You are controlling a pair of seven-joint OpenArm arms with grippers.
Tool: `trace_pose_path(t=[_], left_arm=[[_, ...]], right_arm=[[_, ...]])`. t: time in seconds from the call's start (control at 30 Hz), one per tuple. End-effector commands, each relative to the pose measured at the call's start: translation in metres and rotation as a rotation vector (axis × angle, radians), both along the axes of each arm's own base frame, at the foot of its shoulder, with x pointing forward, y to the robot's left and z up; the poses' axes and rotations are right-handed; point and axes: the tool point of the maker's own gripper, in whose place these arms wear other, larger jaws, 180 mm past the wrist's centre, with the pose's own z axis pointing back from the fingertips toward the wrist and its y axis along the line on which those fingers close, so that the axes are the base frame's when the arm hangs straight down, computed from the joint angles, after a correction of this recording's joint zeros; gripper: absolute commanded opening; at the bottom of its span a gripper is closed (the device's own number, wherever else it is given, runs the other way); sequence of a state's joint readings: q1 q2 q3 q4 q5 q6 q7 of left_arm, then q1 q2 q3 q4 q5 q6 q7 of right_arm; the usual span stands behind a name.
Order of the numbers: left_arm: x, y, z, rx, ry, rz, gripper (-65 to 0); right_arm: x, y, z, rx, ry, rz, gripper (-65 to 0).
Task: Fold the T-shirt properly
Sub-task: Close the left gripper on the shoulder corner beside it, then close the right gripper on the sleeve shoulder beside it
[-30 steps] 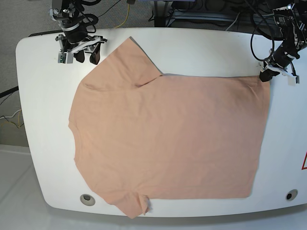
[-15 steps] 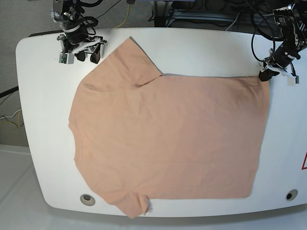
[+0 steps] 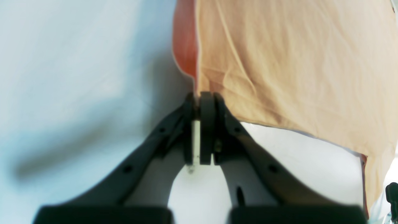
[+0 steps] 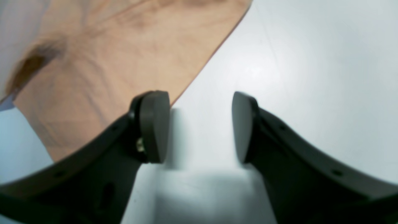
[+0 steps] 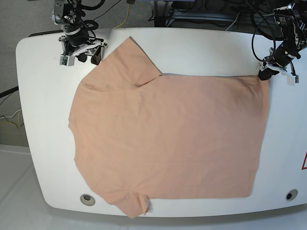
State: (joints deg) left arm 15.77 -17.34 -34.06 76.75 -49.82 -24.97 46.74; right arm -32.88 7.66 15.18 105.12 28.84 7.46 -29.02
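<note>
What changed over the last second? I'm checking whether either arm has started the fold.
The right pincer, open and empty, sank slightly beside the sleeve. Near the left pincer, the T-shirt hem corner barely moved. That pincer kept its place, shut on the corner, and the rest of the shirt lies flat as before. No fold has begun.

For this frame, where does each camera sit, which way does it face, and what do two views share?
Base: overhead, looking down on the table, the T-shirt, both arms.
Left wrist: behind the left gripper, shut on the T-shirt's hem corner.
Right wrist: behind the right gripper, open over bare table beside a sleeve.
Shared: the T-shirt shows in all three.
</note>
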Motion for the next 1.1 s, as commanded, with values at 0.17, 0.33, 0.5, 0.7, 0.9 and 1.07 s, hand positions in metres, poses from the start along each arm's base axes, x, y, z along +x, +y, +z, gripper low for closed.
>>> trace_pose_path(t=[0.17, 0.33, 0.5, 0.7, 0.9, 1.07], left_arm=[[0.000, 0.003, 0.007, 0.024, -0.010, -0.016, -65.0], [0.003, 0.002, 0.006, 0.017, -0.012, -0.015, -65.0], [0.003, 0.001, 0.005, 0.015, -0.011, -0.016, -65.0], [0.003, 0.001, 0.003, 0.015, -0.003, -0.019, -65.0], [0.002, 0.001, 0.002, 0.012, 0.000, -0.018, -65.0], [0.002, 0.001, 0.002, 0.015, 0.000, -0.020, -65.0]], right_arm=[[0.002, -0.013, 0.011, 0.031, -0.018, -0.055, -33.5], [0.000, -0.025, 0.001, 0.072, -0.004, -0.130, -33.2], [-0.003, -0.029, -0.009, 0.088, 0.021, -0.156, -33.2], [-0.003, -0.010, -0.024, 0.123, 0.055, -0.134, -33.4], [-0.005, 0.006, -0.031, 0.155, 0.072, -0.112, -33.5], [-0.003, 0.025, -0.034, 0.210, 0.081, -0.087, -33.4]])
